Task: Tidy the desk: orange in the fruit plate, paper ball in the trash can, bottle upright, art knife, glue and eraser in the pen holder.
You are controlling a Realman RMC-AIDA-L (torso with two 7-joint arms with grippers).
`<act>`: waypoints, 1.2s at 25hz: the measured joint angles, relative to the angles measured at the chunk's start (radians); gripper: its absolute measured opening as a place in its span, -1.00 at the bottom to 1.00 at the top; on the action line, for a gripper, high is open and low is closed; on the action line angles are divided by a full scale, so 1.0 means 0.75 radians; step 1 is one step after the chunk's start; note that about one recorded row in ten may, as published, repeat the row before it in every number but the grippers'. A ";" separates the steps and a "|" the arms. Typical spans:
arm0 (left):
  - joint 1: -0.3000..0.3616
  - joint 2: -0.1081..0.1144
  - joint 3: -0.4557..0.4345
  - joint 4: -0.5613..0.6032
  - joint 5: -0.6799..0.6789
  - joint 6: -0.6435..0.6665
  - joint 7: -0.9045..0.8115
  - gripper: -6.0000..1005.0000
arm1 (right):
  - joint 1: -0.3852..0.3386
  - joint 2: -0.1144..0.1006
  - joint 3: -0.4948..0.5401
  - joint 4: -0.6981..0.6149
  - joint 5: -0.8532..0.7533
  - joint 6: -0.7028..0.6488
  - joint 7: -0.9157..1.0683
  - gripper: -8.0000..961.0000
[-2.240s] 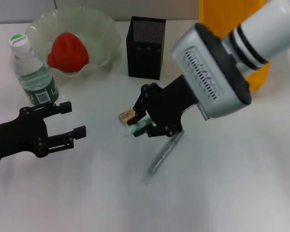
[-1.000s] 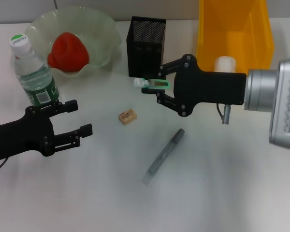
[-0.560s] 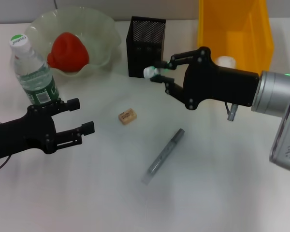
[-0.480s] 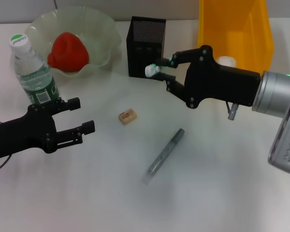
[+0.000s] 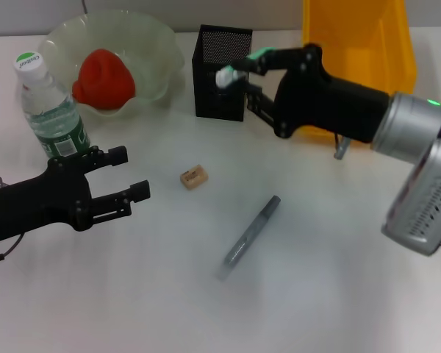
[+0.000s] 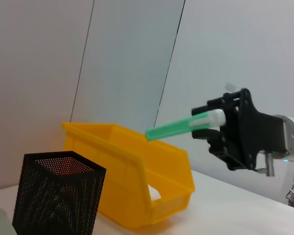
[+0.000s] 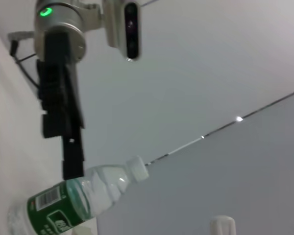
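So the right gripper (image 5: 239,73) is clamped on the art knife (image 5: 239,66), a slim light green strip with a white end. In the left wrist view the art knife (image 6: 183,126) sticks out of the gripper (image 6: 213,122) almost level, green end tilted a little down, up in the air above the pen holder (image 6: 56,200) and in front of the trash can (image 6: 137,181).

From the head view the white end shows against the pen holder's (image 5: 222,72) front face. The trash can (image 5: 356,44) is just beside the pen holder on the right, with the right arm crossing in front of it. The fruit plate (image 5: 158,51) is on the pen holder's other side with the orange (image 5: 103,77) lying in it, and the bottle (image 5: 50,110) stands upright in front of that plate.

Plenty of bare table in front of the pen holder: the eraser (image 5: 193,177) lies there alone, and the glue (image 5: 251,235) lies slanted farther out to the right of it, well apart.

The left gripper (image 5: 121,184) hovers spread open in front of the bottle, holding nothing.

Compared to half a second back, the right gripper has lifted the knife from just in front of the pen holder up to well above the rim, and the left gripper has crept a bit toward the eraser.
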 joint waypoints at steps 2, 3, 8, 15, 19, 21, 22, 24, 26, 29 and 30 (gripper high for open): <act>0.000 0.000 0.000 0.000 0.000 0.000 0.000 0.57 | 0.038 -0.001 0.006 0.051 0.016 0.000 0.000 -0.60; 0.000 -0.002 -0.001 0.000 -0.004 -0.001 0.003 0.57 | 0.058 -0.002 0.009 0.077 0.019 0.000 0.005 -0.60; 0.014 -0.022 -0.022 -0.006 -0.060 -0.019 0.054 0.57 | 0.150 -0.001 0.051 0.178 0.023 0.011 0.083 -0.60; 0.004 -0.027 -0.075 -0.087 -0.072 -0.032 0.154 0.57 | 0.212 0.002 0.137 0.229 0.025 0.012 0.259 -0.60; -0.003 -0.029 -0.071 -0.091 -0.072 -0.038 0.159 0.57 | 0.275 0.004 0.204 0.288 0.025 0.056 0.345 -0.60; -0.010 -0.029 -0.070 -0.104 -0.072 -0.038 0.159 0.57 | 0.302 0.005 0.216 0.300 0.025 0.100 0.399 -0.60; -0.013 -0.029 -0.071 -0.110 -0.072 -0.038 0.159 0.57 | 0.316 0.005 0.218 0.305 0.025 0.126 0.434 -0.60; -0.014 -0.028 -0.072 -0.113 -0.072 -0.038 0.160 0.57 | 0.342 0.006 0.218 0.315 0.025 0.179 0.508 -0.60; -0.014 -0.028 -0.074 -0.117 -0.075 -0.038 0.165 0.57 | 0.367 0.006 0.218 0.328 0.025 0.218 0.565 -0.60; -0.014 -0.030 -0.076 -0.126 -0.098 -0.038 0.177 0.57 | 0.402 0.008 0.219 0.341 0.025 0.269 0.648 -0.60; -0.014 -0.030 -0.075 -0.137 -0.111 -0.038 0.186 0.57 | 0.410 0.008 0.219 0.344 0.026 0.281 0.673 -0.60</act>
